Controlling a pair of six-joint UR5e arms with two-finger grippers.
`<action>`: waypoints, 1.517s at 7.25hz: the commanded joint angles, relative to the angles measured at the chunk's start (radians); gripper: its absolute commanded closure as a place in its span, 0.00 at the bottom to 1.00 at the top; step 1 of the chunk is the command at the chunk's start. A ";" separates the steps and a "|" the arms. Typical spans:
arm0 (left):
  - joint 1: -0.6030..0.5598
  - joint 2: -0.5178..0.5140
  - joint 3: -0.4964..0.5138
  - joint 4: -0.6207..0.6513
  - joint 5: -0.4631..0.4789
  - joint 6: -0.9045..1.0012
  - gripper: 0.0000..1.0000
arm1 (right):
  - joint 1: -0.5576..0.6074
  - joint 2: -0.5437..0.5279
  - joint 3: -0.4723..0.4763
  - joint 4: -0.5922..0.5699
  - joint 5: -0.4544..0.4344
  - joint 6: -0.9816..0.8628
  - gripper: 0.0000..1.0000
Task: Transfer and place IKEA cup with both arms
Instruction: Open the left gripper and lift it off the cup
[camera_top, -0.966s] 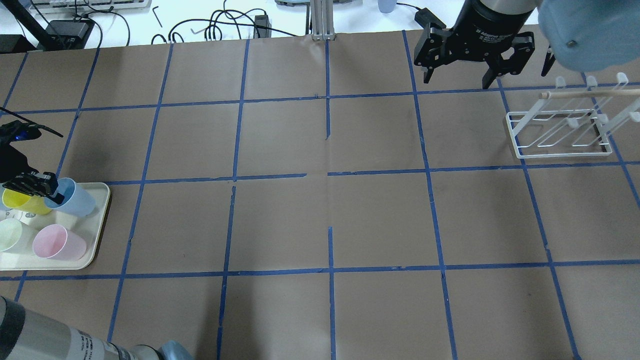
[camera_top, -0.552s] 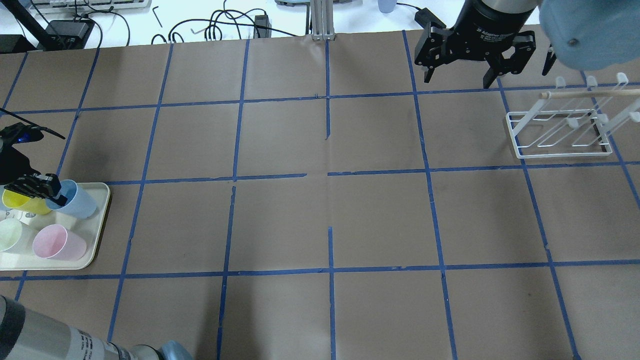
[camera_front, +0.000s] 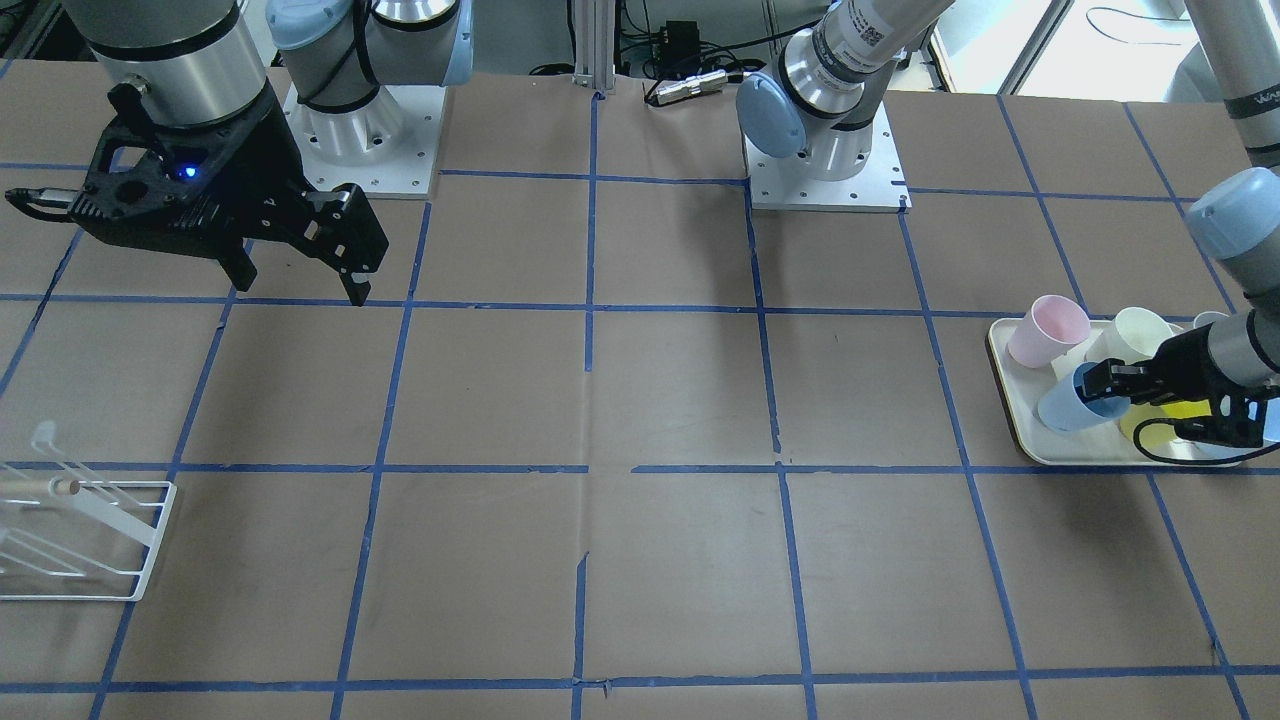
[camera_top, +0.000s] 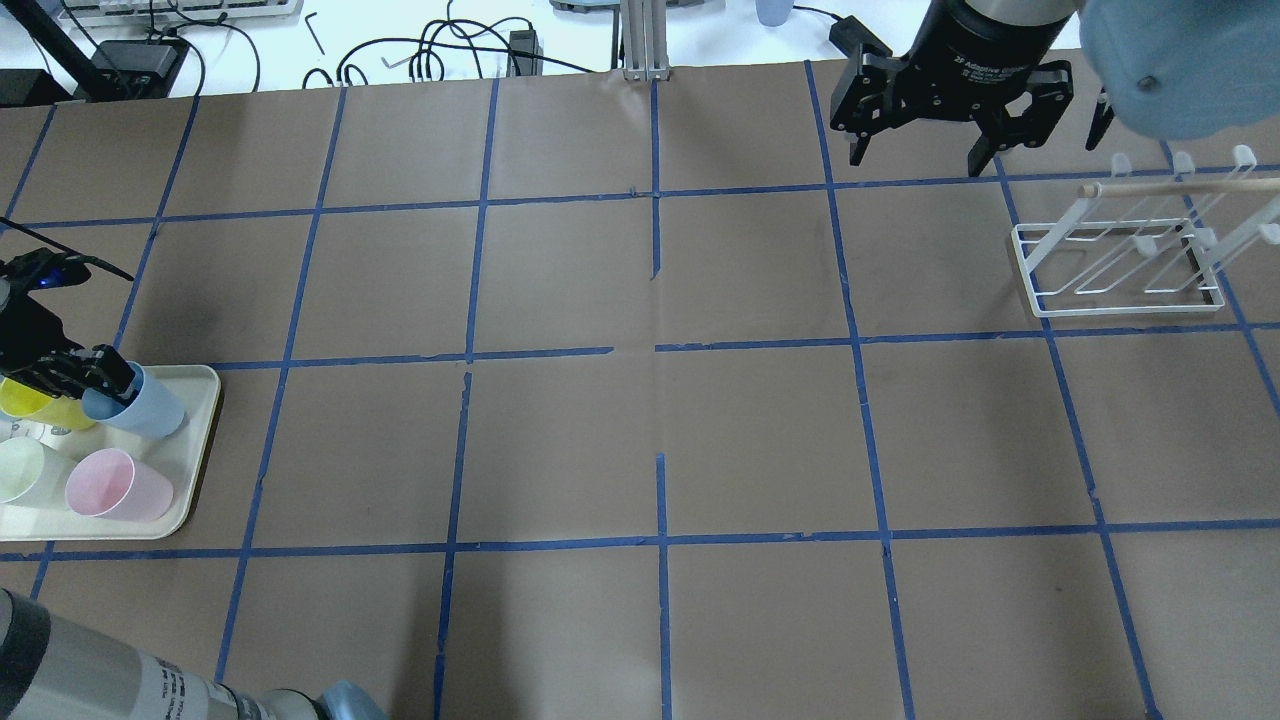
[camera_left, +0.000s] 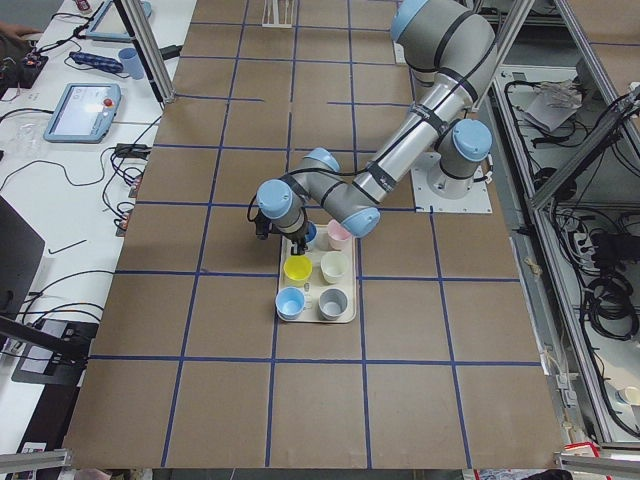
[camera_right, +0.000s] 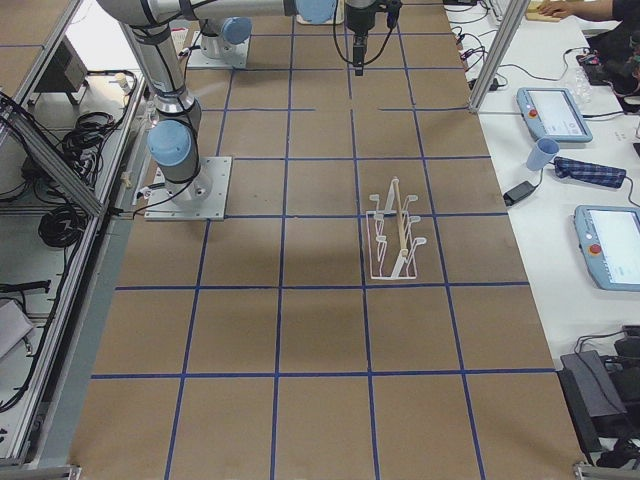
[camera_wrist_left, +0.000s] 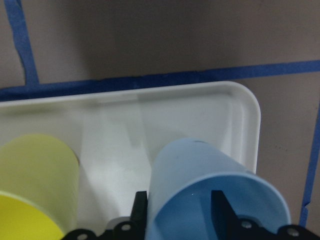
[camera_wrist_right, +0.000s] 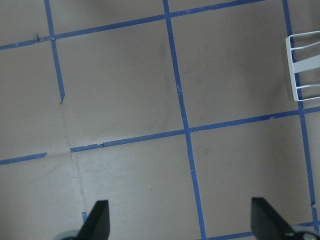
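Note:
The pale blue IKEA cup (camera_top: 150, 408) stands tilted at the far right corner of the cream tray (camera_top: 190, 500). My left gripper (camera_top: 100, 382) is part open around its rim wall. In the left wrist view one finger (camera_wrist_left: 222, 207) is inside the cup (camera_wrist_left: 200, 165) and the other is outside. The front-facing view shows the cup (camera_front: 1062, 412) leaning in the left gripper (camera_front: 1105, 385). My right gripper (camera_top: 915, 165) hangs open and empty above the far right of the table; it also shows in the front-facing view (camera_front: 300, 288).
The tray also holds a yellow cup (camera_top: 30, 405), a pink cup (camera_top: 115, 485), a pale cup (camera_top: 20, 470), a twin blue cup (camera_left: 290, 303) and a grey cup (camera_left: 333, 302). A white wire rack (camera_top: 1120, 270) stands at the right.
The blue cup's rim has shifted left toward my left gripper, so the cup leans more. The right arm has barely moved.

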 joint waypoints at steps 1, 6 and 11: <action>-0.003 0.004 0.003 -0.003 0.000 0.000 0.62 | 0.000 0.001 -0.001 0.000 0.000 -0.005 0.00; -0.007 0.010 0.000 -0.011 -0.002 -0.005 0.47 | 0.000 0.001 -0.001 0.000 0.000 -0.005 0.00; -0.013 0.054 0.033 -0.096 0.002 -0.008 0.37 | -0.002 0.001 -0.001 0.002 0.002 -0.005 0.00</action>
